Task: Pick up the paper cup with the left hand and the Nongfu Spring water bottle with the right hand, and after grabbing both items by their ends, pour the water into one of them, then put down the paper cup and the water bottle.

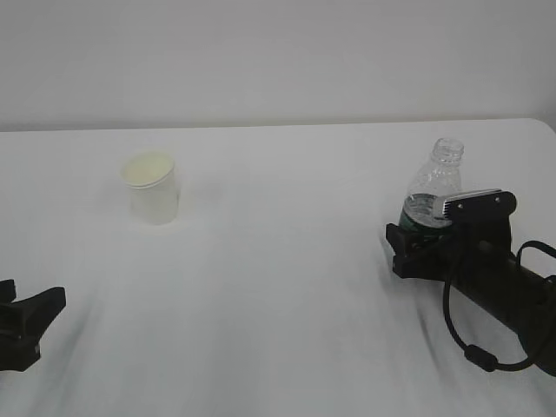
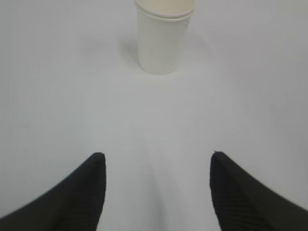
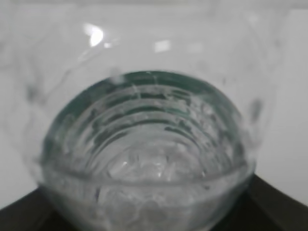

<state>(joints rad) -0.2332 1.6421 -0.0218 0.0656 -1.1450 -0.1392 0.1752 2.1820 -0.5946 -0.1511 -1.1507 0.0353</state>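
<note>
The right hand (image 1: 415, 248) lies low on the table (image 1: 278, 287) at the right side, its black body and looped cable (image 1: 469, 334) running off toward the near right corner. Its fingers (image 1: 401, 245) reach around the base of the water bottle (image 1: 433, 193), one showing on the bottle's left side and the other hidden behind it. In the right wrist view the bottle (image 3: 144, 144) fills almost the whole picture, with dark finger parts (image 3: 281, 204) at both bottom corners close against its sides. Whether the jaws already press on the bottle or only stand around it, the pictures do not settle. The bottle stands upright, capless, its green label band (image 1: 415, 217) low and partly covered by the silver-grey plate (image 1: 476, 201) of the hand. Water (image 3: 144, 202) shows in its lower part.

The left hand (image 1: 39, 314) sits at the near left edge, only partly in the exterior view. In the left wrist view its two black fingers (image 2: 82, 197) stand wide apart with bare table between them, holding nothing.

The paper cup (image 1: 154, 188) stands upright farther back on the left half of the table, well apart from the left hand and straight ahead of it. In the left wrist view the cup (image 2: 162, 41) sits at the top middle, its rim cut off by the edge.
</note>
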